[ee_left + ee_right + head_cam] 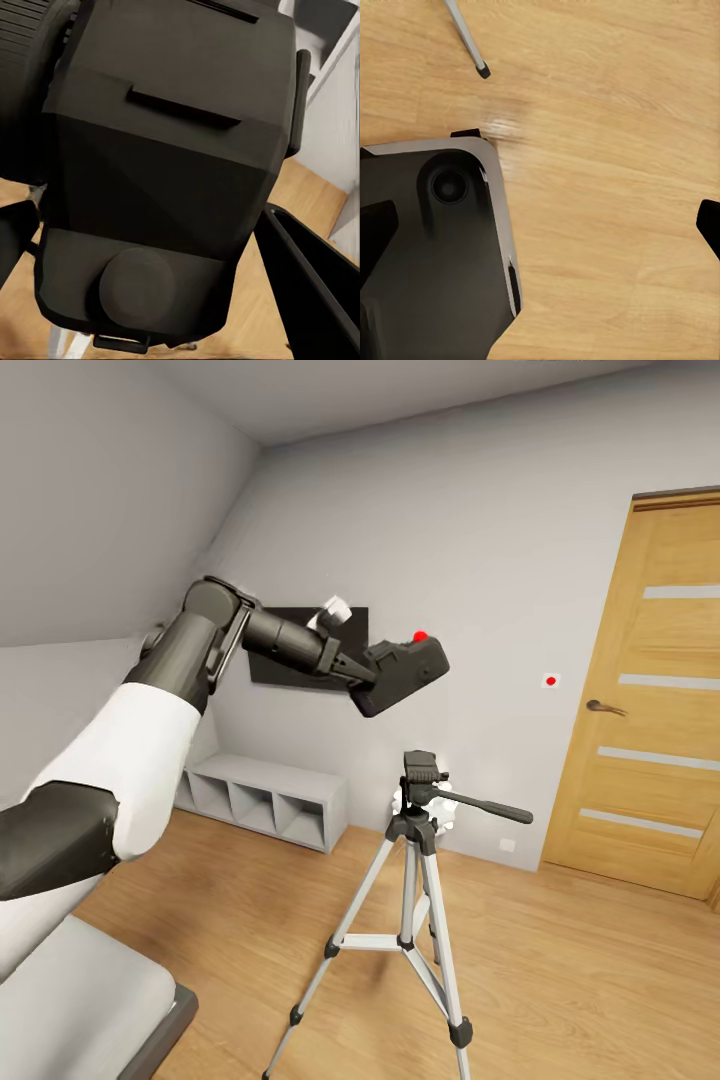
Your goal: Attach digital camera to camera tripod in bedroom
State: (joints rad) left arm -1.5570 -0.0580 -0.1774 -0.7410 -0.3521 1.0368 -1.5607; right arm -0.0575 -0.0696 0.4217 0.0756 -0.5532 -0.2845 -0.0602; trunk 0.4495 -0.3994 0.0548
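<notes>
We held the small matte-black digital camera [402, 674] with its red top button in our left gripper [362, 677], fingers clamped on its body, tilted in the air above and just left of the silver-legged camera tripod [415, 880], apparently lining it up with the black head. Our right gripper [540, 225] hung spread wide over the wood floor [607, 150].

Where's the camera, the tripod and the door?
digital camera [405, 675], head view, its black body.
camera tripod [421, 770], head view, its black head.
door [640, 710], head view, its wooden panel.
</notes>
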